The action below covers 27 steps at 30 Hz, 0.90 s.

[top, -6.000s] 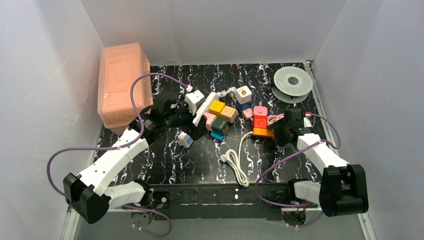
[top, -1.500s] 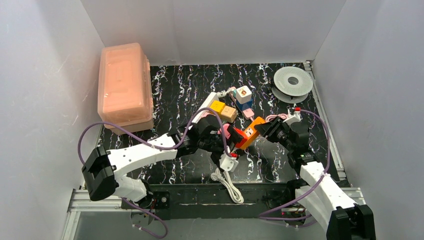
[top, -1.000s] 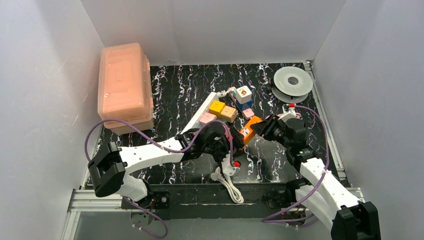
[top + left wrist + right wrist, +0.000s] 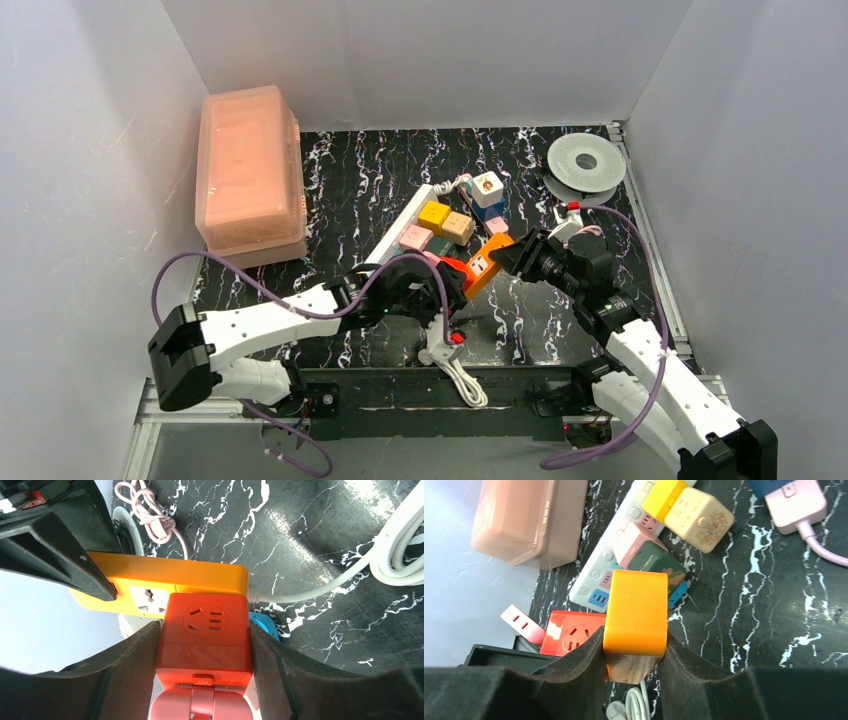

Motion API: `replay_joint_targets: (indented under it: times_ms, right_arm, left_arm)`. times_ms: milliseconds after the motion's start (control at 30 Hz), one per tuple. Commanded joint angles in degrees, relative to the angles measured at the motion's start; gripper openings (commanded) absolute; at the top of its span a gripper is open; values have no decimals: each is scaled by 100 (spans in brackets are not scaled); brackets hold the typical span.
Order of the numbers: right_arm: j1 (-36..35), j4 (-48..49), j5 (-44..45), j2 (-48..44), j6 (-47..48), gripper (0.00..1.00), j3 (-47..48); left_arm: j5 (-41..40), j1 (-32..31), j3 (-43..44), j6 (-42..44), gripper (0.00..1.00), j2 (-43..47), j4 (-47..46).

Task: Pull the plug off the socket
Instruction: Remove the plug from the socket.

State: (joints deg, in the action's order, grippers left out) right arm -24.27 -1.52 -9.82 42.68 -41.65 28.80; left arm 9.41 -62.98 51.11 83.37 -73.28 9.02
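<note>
Grippers meet over the near middle of the black marbled table (image 4: 560, 300). The left gripper (image 4: 202, 647) is clamped on a red cube adapter (image 4: 204, 622), one finger pressed flat against each side of the cube. The red cube adapter sits against the outlet face of an orange socket block (image 4: 636, 611), beside one uncovered outlet, and a pink adapter (image 4: 200, 706) is joined to its side away from the block. The right gripper (image 4: 633, 652) is clamped on the orange socket block from the opposite end, its fingers pressed against the two long sides. A white cord (image 4: 350, 572) leaves the end of the block and runs to a coil near the table's front edge. The white power strip (image 4: 398, 230) lies diagonally on the table just behind and left of the two grippers, well clear of both sets of fingers. It carries a yellow cube (image 4: 434, 213) and a beige cube (image 4: 458, 227) near its far end, and a pink cube (image 4: 636, 537) and a dark green cube (image 4: 656, 565) near its middle. Whether the raised block touches the green cube cannot be told. A peach plastic container (image 4: 248, 175) stands at far left and a grey spool (image 4: 585, 160) lies at far right.
</note>
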Motion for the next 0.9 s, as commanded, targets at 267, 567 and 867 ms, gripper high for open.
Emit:
replay_joint_targets:
  times_ms: [267,567,867]
  right_arm:
    - [46,-718,1505,469,748,1,1]
    - [-91,-893,1869,604,1150,1,30]
    - [-624,-824,2172,1189,1163,1,475]
  left_arm:
    - [-199,-3,-374,-284,6,1525,438]
    - [285,-5,-437,-233,5,1945,706]
    - [991,-127,-79,119,6,1367,783]
